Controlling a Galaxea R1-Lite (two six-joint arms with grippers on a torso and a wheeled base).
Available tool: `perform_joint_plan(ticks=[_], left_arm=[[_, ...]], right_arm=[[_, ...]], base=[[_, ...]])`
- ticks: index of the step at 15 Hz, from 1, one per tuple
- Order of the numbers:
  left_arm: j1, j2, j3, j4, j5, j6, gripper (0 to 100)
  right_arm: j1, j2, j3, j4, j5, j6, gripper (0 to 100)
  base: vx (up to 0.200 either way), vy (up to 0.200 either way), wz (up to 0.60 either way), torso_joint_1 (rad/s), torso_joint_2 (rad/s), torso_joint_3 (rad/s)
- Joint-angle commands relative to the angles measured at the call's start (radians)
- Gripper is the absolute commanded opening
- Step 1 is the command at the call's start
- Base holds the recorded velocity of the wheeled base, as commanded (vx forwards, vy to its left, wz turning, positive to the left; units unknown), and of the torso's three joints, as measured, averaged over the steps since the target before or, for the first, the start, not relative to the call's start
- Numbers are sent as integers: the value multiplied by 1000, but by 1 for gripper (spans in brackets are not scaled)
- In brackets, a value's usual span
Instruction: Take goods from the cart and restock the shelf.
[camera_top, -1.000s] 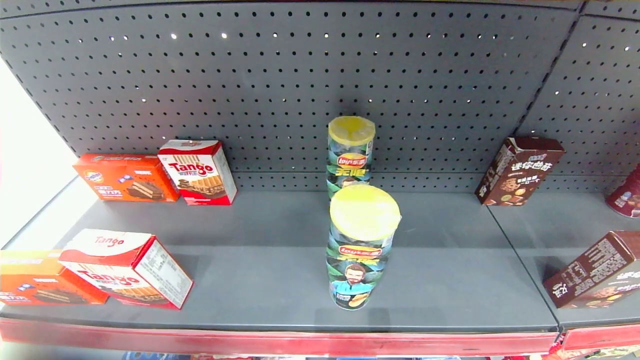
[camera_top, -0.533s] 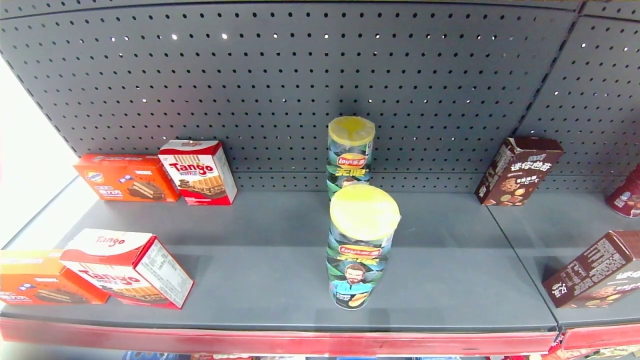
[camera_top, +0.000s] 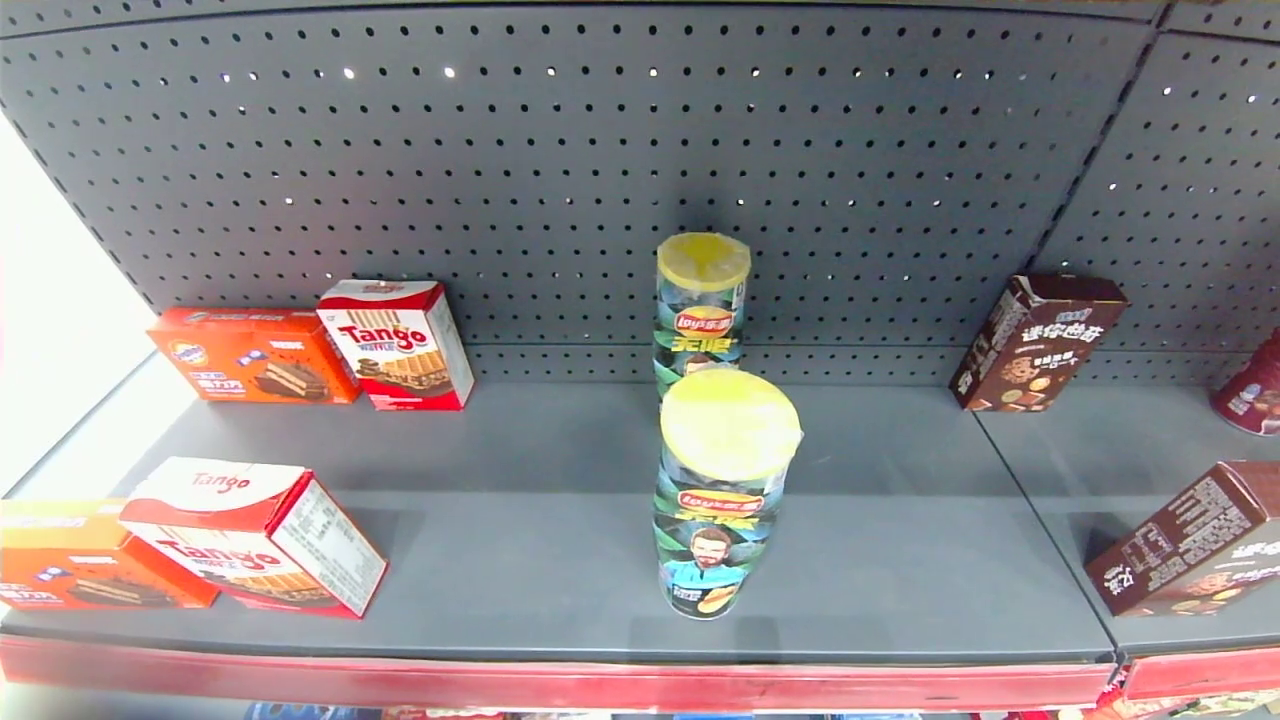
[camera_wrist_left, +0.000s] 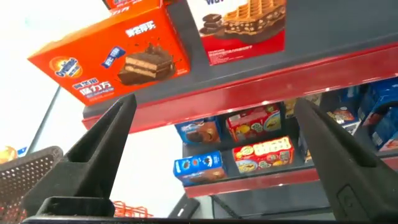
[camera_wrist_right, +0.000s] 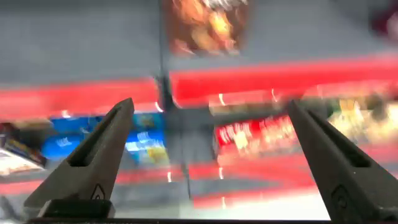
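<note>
Shelf (camera_top: 500, 580): 2 upright chip cans (camera_top: 722, 500) (camera_top: 702, 300) mid-shelf, one near the front edge, one at the back panel. 2 wafer boxes (camera_top: 400, 345) (camera_top: 255, 535) and 2 orange boxes (camera_top: 250, 355) (camera_top: 75, 555) at the left end. 2 brown boxes (camera_top: 1040, 340) (camera_top: 1190, 540) on the right. Left gripper (camera_wrist_left: 214, 104) and right gripper (camera_wrist_right: 210, 104) both spread wide, empty, facing the shelf's red front edge.

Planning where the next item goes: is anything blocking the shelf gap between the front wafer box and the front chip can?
Nothing visible. The shelf is bare between the front wafer box and the front can, right up to its red lip.
</note>
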Motion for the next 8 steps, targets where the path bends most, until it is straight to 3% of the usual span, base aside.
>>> perform_joint_plan(ticks=[1,6,8], left_arm=[[7,16,1,-1,-1,0,100],[6,14,4,-4,-3,-40,100],[3,14,4,-1,-20,-74,100]], right_arm=[[31,-79,61,-53,103,-48,100],[23,-96,61,-58,72,-19,100],[21,-96,61,-58,72,-19,100]], base=[[0,0,0,0,0,0],[0,0,0,0,0,0],[0,0,0,0,0,0]])
